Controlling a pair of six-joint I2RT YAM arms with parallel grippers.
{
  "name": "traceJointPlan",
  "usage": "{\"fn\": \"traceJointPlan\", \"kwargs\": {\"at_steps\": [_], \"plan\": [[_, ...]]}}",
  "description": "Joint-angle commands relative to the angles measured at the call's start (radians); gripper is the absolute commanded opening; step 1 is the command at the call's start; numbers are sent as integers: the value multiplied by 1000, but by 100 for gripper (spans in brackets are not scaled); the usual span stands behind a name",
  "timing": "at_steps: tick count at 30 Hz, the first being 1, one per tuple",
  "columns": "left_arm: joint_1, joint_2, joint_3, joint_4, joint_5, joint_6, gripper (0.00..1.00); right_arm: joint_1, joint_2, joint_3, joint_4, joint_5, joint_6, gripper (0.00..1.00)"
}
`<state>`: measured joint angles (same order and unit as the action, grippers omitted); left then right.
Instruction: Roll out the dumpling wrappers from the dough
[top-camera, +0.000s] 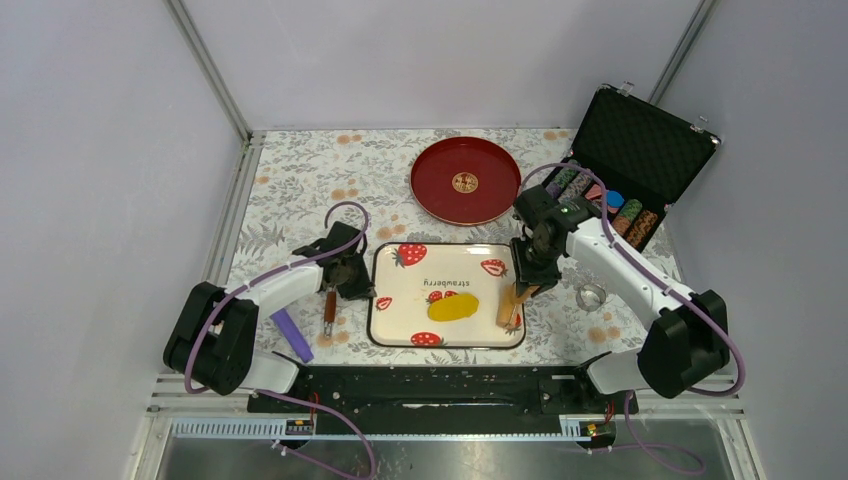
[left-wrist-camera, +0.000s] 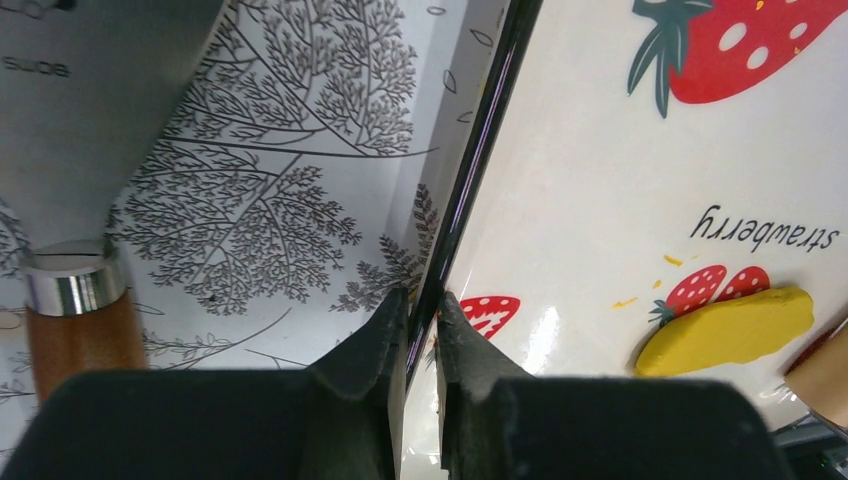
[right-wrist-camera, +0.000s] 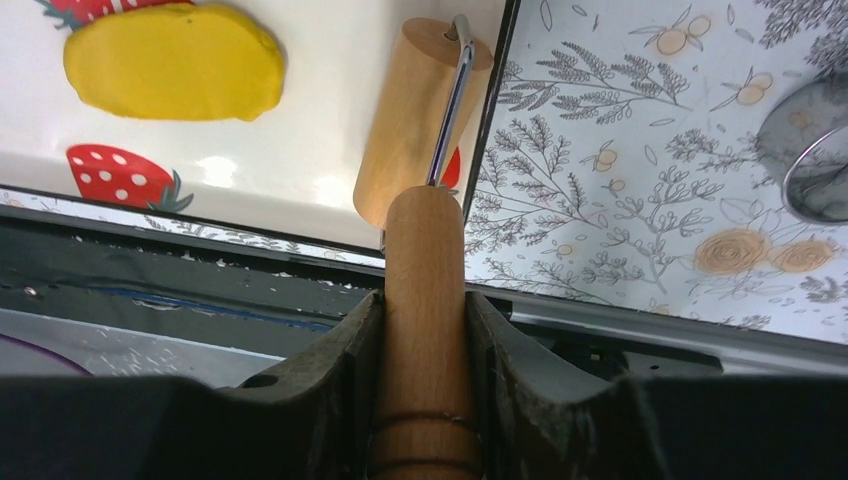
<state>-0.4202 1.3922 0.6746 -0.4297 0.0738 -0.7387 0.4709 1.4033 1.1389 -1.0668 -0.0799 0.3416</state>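
Observation:
The dough (top-camera: 452, 307) is a flattened oblong yellow patch on the strawberry-print tray (top-camera: 400, 300), toward its front. The same dough (right-wrist-camera: 175, 62) fills the upper left of the right wrist view. My right gripper (right-wrist-camera: 425, 300) is shut on the wooden handle of a small roller; its barrel (right-wrist-camera: 415, 120) rests on the tray's right part, beside the dough and apart from it. My left gripper (left-wrist-camera: 422, 298) is shut on the tray's left rim (left-wrist-camera: 470, 190), with the dough (left-wrist-camera: 728, 330) off to the right. No dumpling wrappers are in view.
A wooden-handled tool (top-camera: 328, 305) and a purple piece (top-camera: 292, 335) lie left of the tray. A metal ring cutter (top-camera: 592, 295) sits right of it. Behind are a red plate (top-camera: 465, 180) and an open black case of poker chips (top-camera: 620, 160).

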Motion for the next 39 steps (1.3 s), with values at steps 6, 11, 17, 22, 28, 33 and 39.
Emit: {"fn": "traceJointPlan", "kwargs": {"at_steps": [6, 11, 17, 22, 28, 33, 39], "plan": [[34, 30, -13, -116, -225, 32, 0, 40, -33, 120, 17, -74, -140, 0], [35, 29, -13, -116, -223, 33, 0, 106, 16, 191, 51, -89, -171, 0], [34, 28, -13, -117, -225, 33, 0, 174, 128, 284, 48, -46, -224, 0], [35, 28, -13, -116, -224, 32, 0, 192, 200, 332, 38, -26, -246, 0], [34, 29, -12, -116, -225, 32, 0, 207, 242, 328, 49, -24, -253, 0], [34, 28, -13, -116, -225, 33, 0, 210, 251, 292, 59, -6, -254, 0], [35, 28, -13, -116, -225, 32, 0, 209, 257, 249, 67, 18, -256, 0]]}}
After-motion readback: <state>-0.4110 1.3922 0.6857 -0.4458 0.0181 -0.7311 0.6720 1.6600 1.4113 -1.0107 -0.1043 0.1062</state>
